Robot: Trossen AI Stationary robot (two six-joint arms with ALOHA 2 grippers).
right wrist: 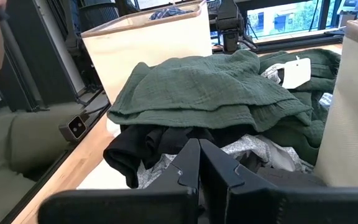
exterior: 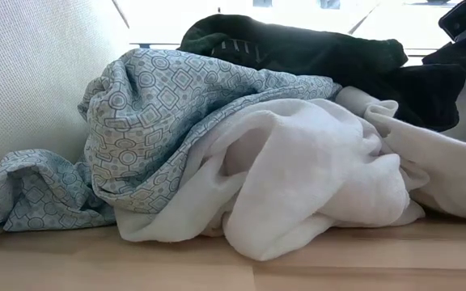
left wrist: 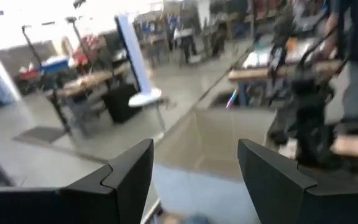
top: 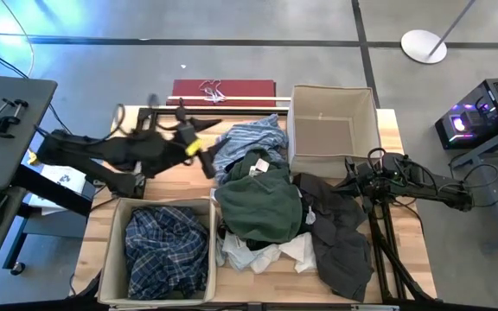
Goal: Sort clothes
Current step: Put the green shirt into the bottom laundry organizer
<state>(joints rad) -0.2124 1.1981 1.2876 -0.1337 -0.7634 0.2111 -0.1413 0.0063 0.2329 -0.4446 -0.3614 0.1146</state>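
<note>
The clothes lie heaped mid-table: a dark green top (top: 262,203) (right wrist: 210,87) on top, a light blue patterned shirt (top: 249,138) (exterior: 160,121) at the far side, a charcoal grey piece (top: 340,238) at the right, and white pieces (top: 262,255) (exterior: 298,178) at the near edge. A navy-white plaid shirt (top: 167,250) lies inside the near-left beige box (top: 111,250). My left gripper (top: 201,155) (left wrist: 194,174) hangs open and level above the table, left of the blue shirt, with nothing between its fingers. My right gripper (top: 344,181) (right wrist: 199,165) is shut at the pile's right side.
A second beige box (top: 331,130) stands at the far right, with nothing showing in it. A maroon board (top: 223,89) lies along the far edge. Bare wood shows between the left arm and the near-left box. A dark desk (top: 7,130) stands left of the table.
</note>
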